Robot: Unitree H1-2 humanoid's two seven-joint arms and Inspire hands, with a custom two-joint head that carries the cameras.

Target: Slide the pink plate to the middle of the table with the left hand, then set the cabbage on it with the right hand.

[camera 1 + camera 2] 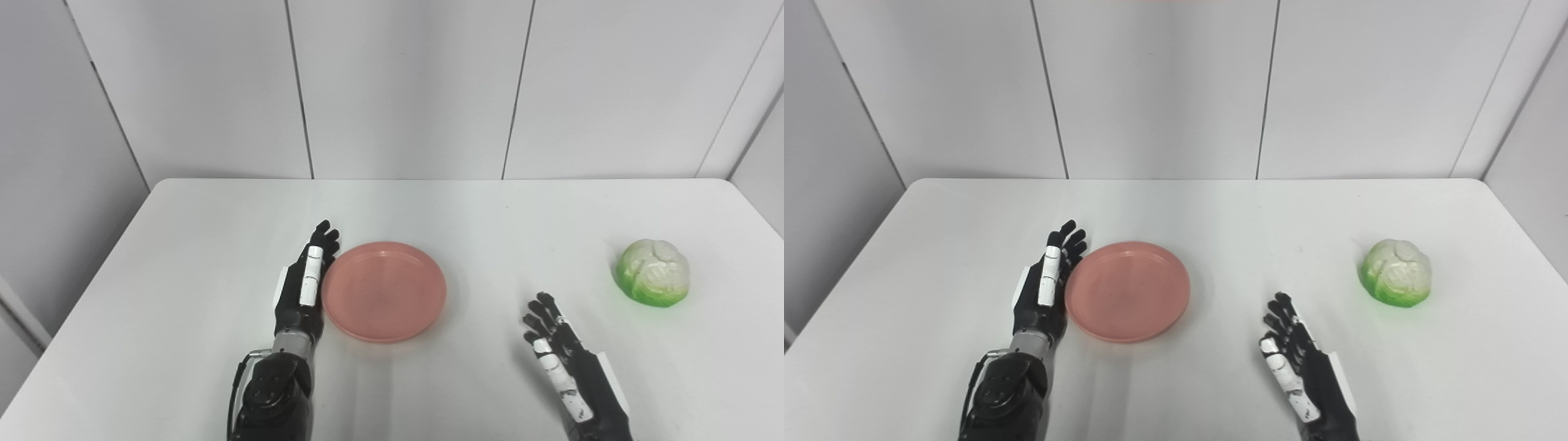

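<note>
The left hand (304,285) stands on edge on the white table (184,257), fingers extended and together, grasping nothing. Its palm side lies flat against the 9 o'clock rim of the pink plate (384,291); from the hand, the plate is at 3 o'clock, touching. The plate sits near the table's centre, slightly toward the left. It is round, shallow, salmon pink, with a low raised rim and nothing on it.

The right hand (560,355) is released, fingers spread and apart, holding nothing, near the front edge of the table at 4 o'clock from the plate. The cabbage (653,272) lies at 2 o'clock from this hand, well apart from it, toward the table's right side. It is a rounded head, pale white on top, bright green below.

Count: one plate, one cabbage, two hands.
</note>
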